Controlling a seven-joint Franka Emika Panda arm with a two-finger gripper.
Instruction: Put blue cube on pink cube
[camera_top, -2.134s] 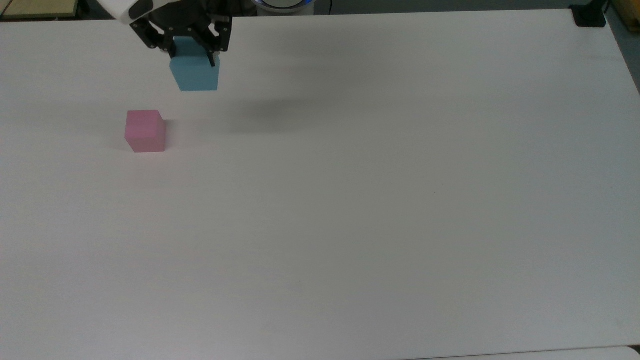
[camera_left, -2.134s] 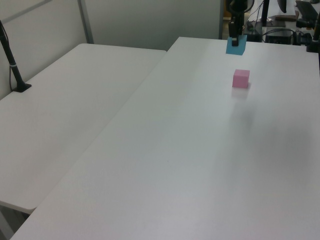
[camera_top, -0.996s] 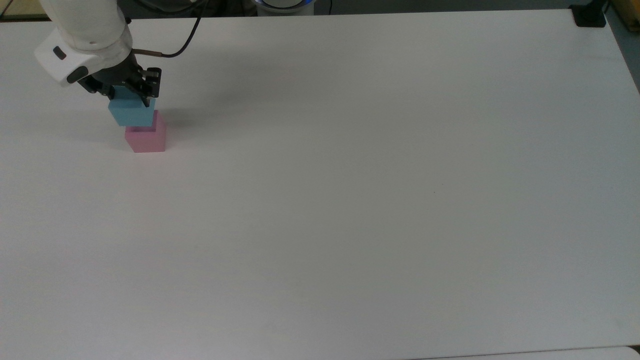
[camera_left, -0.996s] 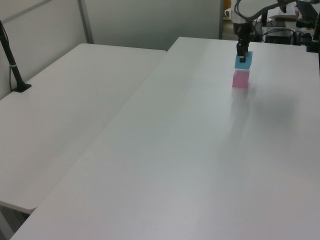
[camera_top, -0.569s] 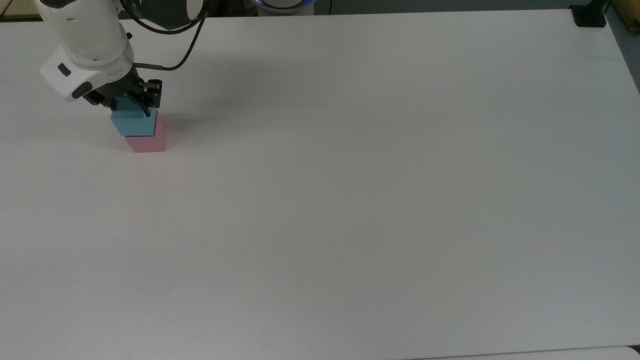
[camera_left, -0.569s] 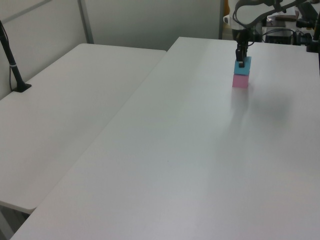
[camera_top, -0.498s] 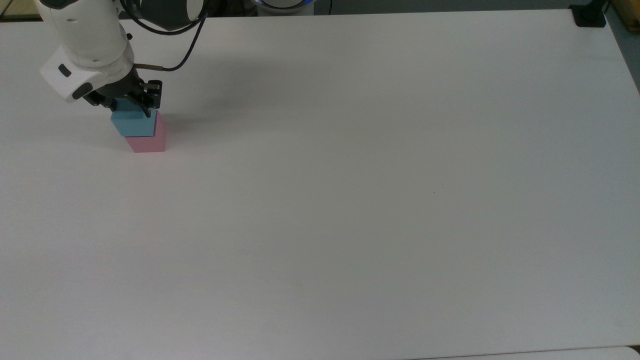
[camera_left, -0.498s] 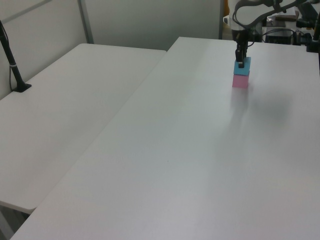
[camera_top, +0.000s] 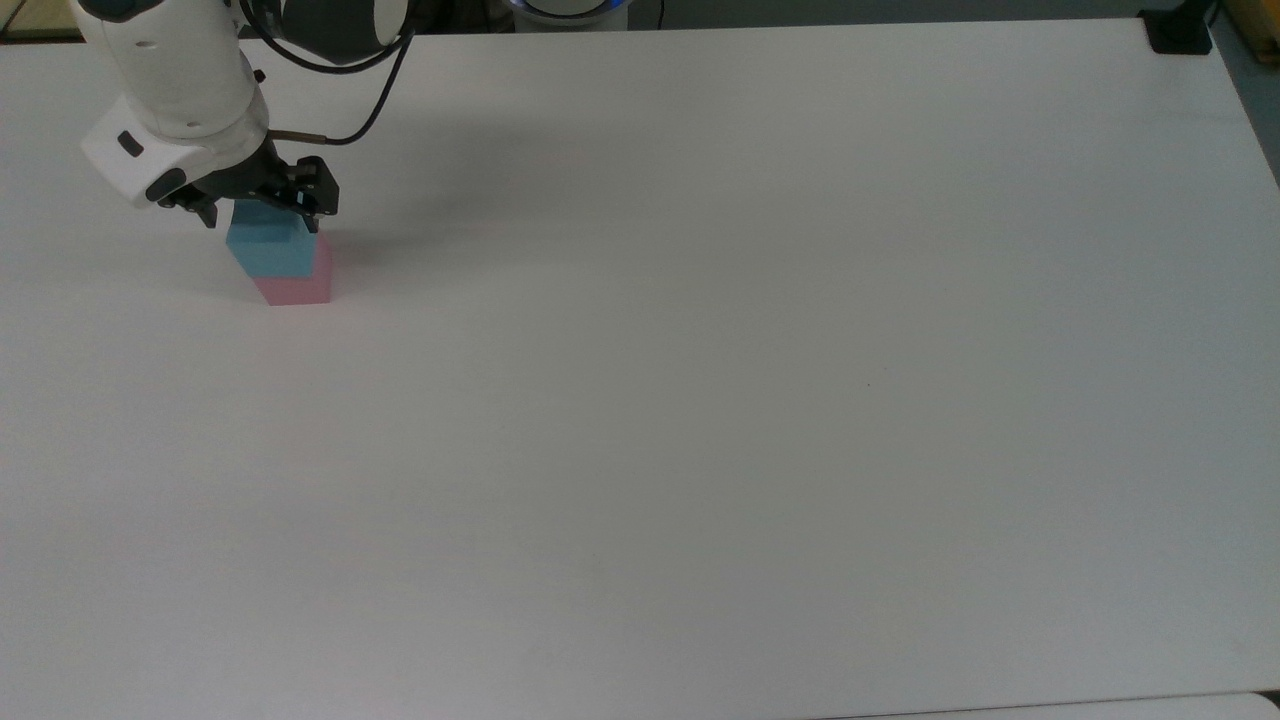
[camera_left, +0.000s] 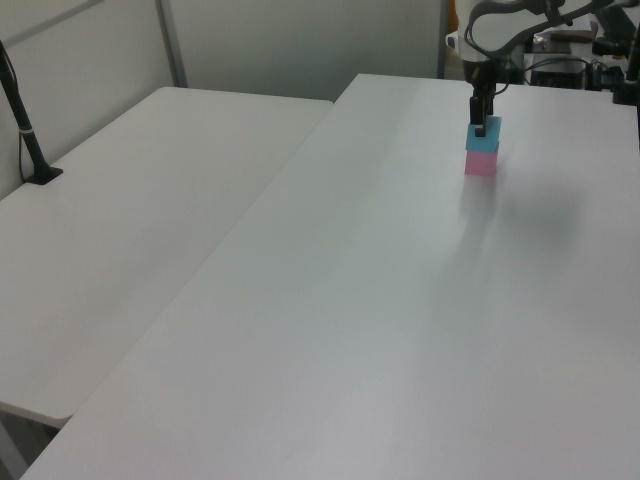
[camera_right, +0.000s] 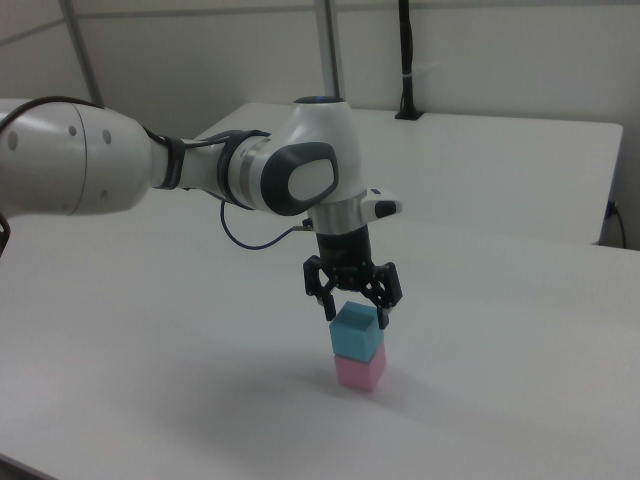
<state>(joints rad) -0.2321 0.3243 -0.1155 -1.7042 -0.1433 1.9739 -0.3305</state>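
Observation:
The blue cube (camera_top: 268, 250) (camera_right: 358, 335) sits squarely on the pink cube (camera_top: 300, 288) (camera_right: 360, 372), near the top view's upper left on the white table (camera_top: 700, 400). My gripper (camera_top: 262, 218) (camera_right: 356, 314) hangs straight down over the stack. It is open, with one finger on each side of the blue cube's upper part and a little space showing in the right view. In the left view the stack, blue cube (camera_left: 482, 139) over pink cube (camera_left: 481, 164), stands at the far right under the gripper (camera_left: 481, 125).
A black clamp (camera_top: 1178, 35) sits at the top view's upper right table corner. In the left view a second white table (camera_left: 120, 220) adjoins on the left, with a black post (camera_left: 25, 130) on it. The arm's cable (camera_top: 340, 130) loops behind the gripper.
The gripper carried the blue cube over and lowered it onto the pink cube. In the last half second its fingers spread apart and let go of the blue cube.

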